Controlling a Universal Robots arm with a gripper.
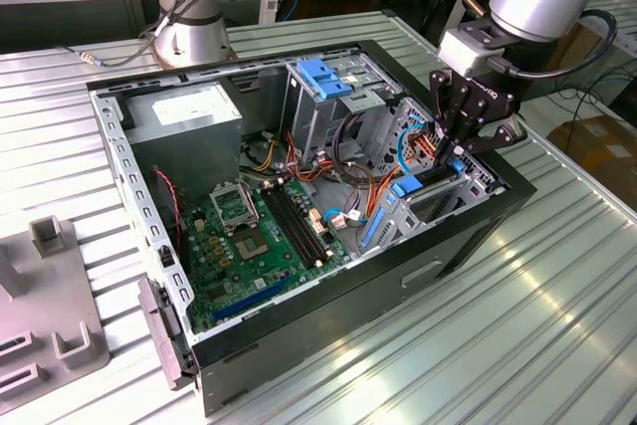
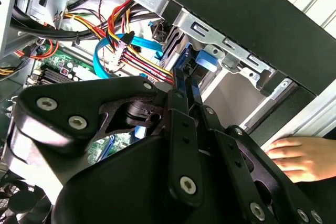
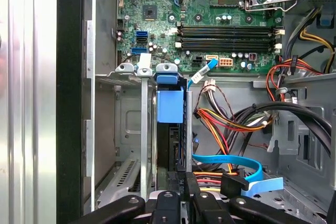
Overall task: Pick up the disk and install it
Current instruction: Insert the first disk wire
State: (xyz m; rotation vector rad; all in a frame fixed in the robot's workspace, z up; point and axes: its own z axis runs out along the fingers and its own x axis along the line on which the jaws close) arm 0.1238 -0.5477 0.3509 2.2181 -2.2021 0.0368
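Observation:
The disk (image 3: pixel 170 109) stands on edge in a slot of the metal drive bay at the case's corner, its blue carrier rail facing up in the first wrist view. In the exterior view the disk (image 1: pixel 411 186) sits low in that bay on the exterior view's right. My gripper (image 1: pixel 450 153) reaches down into the bay from above. Its black fingers (image 3: pixel 167 199) sit close together on the disk's thin end, and the gripper (image 2: pixel 186 90) pinches that dark edge just short of the blue rail (image 2: pixel 206 59).
Orange, red and blue cables (image 3: pixel 231 121) crowd the space beside the bay. The motherboard (image 1: pixel 249 236), the power supply (image 1: pixel 184 111) and a blue bracket (image 1: pixel 323 77) on the upper cage are inside the case. A person's hand (image 2: pixel 302 157) rests outside the case wall. A grey fixture (image 1: pixel 50 296) lies at the exterior view's left.

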